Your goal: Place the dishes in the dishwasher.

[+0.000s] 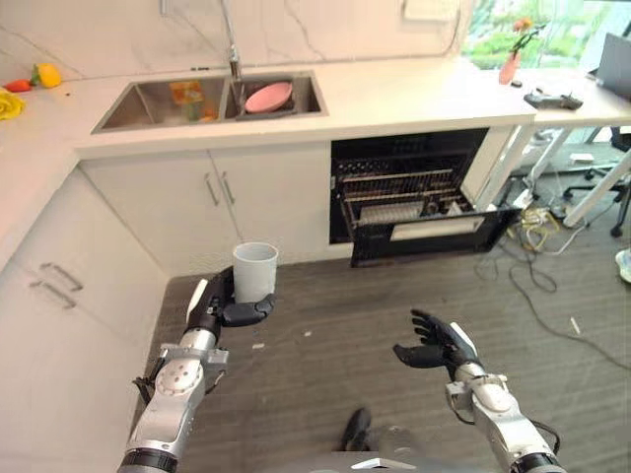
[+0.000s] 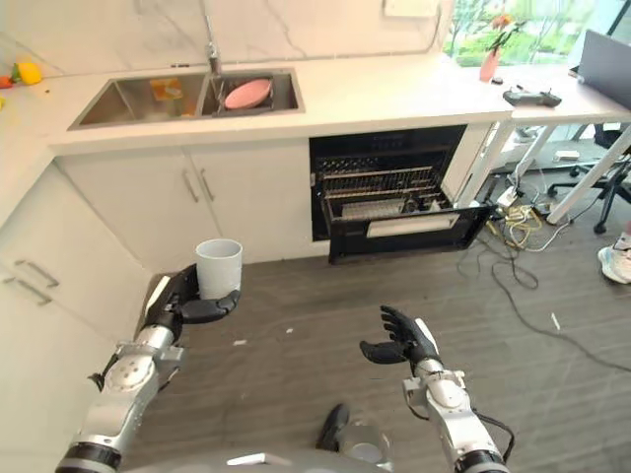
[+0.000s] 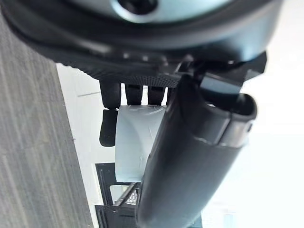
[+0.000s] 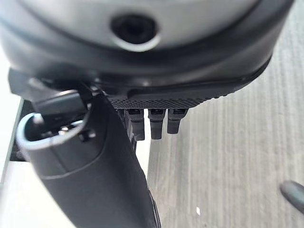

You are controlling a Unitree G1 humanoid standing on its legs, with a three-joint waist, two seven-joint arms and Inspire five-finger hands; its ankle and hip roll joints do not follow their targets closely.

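A pale grey-blue cup (image 1: pixel 255 269) stands upright in my left hand (image 1: pixel 219 307), whose fingers and thumb curl round its base; the left wrist view shows the cup (image 3: pixel 135 142) between the fingers and the thumb. I hold it above the floor, left of the dishwasher (image 1: pixel 414 192). The dishwasher's door (image 1: pixel 434 235) is down and its lower rack (image 1: pixel 404 197) is pulled out with some white dishes in it. My right hand (image 1: pixel 434 345) hangs open and holds nothing, low at the right. A pink plate (image 1: pixel 268 97) lies in the sink's right basin (image 1: pixel 311 97).
White cabinets (image 1: pixel 59 296) line the left side and run under the counter (image 1: pixel 394 94). The sink's left basin holds a yellow item (image 1: pixel 184 96). Cables (image 1: pixel 532 232) lie on the floor to the right of the dishwasher. A desk (image 1: pixel 582 108) stands at the far right.
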